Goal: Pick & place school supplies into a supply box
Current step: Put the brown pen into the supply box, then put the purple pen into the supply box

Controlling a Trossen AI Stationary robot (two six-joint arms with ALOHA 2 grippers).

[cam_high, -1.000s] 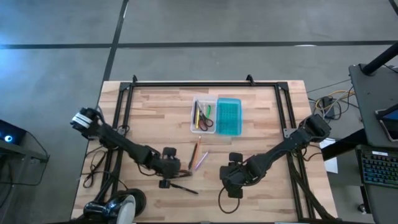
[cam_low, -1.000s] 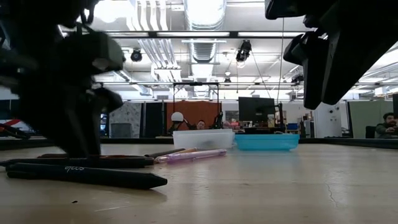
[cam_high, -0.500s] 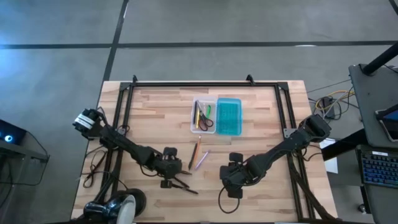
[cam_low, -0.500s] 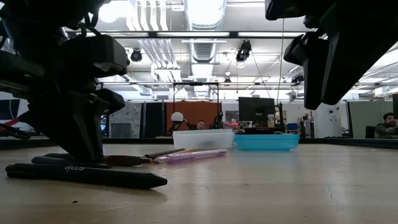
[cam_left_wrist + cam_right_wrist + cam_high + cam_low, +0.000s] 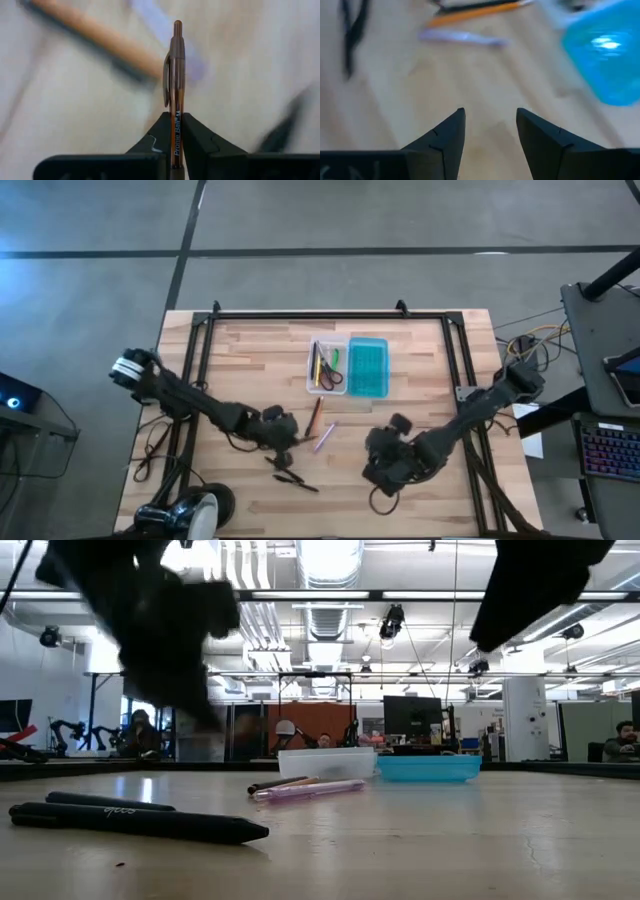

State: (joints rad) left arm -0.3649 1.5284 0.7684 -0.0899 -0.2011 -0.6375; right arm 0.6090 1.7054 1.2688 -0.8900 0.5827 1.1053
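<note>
My left gripper (image 5: 281,436) is shut on a brown translucent pen (image 5: 176,75) and hangs above the table, near the orange pencil (image 5: 316,417) and the purple pen (image 5: 325,436). Both lie flat on the wood. Two dark pens (image 5: 290,478) lie nearer the near edge, also seen as dark pens (image 5: 140,820) in the low view. The clear supply box (image 5: 327,365) holds red-handled scissors, a green marker and pencils; a teal tray (image 5: 368,366) lies beside it. My right gripper (image 5: 488,125) is open, above bare wood right of the pens. My left gripper pinches the brown pen by its barrel (image 5: 176,127) between the two fingers (image 5: 161,135). The pen lies along the fingers, and its clip end (image 5: 177,30) sticks out beyond the fingertips. It is lifted clear of the table.
A black frame rail (image 5: 330,315) runs along the table's far edge and down both sides. Bare wood (image 5: 420,380) lies right of the teal tray. Beyond the table the low view shows a room with desks and a person (image 5: 627,740) at the far right.
My left gripper has risen from the table with the brown pen and moved a little toward the far edge and the orange pencil. The two dark pens stayed where they were. My right gripper has lifted and shifted slightly toward the table's far edge.
</note>
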